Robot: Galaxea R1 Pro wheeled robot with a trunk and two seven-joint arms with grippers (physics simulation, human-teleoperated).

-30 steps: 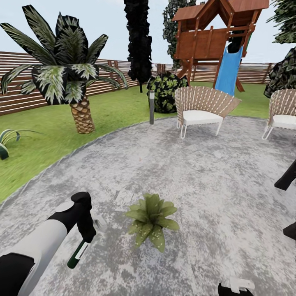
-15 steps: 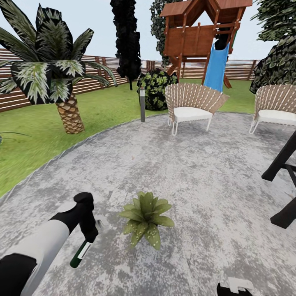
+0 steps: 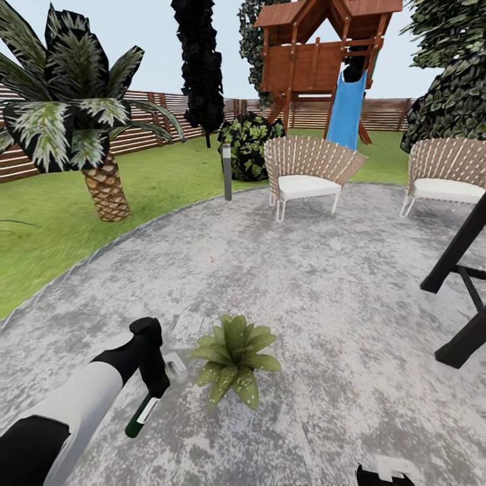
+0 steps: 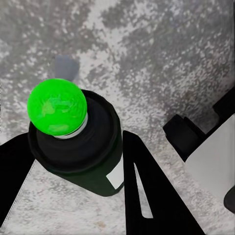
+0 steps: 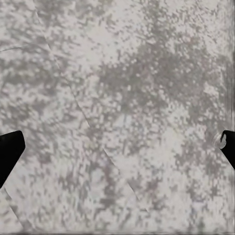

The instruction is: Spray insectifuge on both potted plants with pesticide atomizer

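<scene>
Grey speckled patio [image 3: 304,270] fills lower frame; one potted plant [image 3: 233,358] at lower centre.

Left gripper [image 3: 156,390], lower left, fingers clamped on pesticide atomizer [image 3: 143,417], bottle hanging nozzle-up just left of plant.

Right gripper [image 5: 117,147]: fingers spread wide, nothing between.

Risk: nozzle end up beside leaves, so spray may miss rosette; slanted bottle could slip.

White label [image 4: 115,177] present, no text readable.

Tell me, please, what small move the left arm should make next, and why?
Probably swing the left gripper a little toward the potted plant and aim the nozzle at its leaves. The pesticide atomizer is already clamped between the fingers, its bright green cap facing up, and the bottle hangs just beside the plant, not over it.
</scene>
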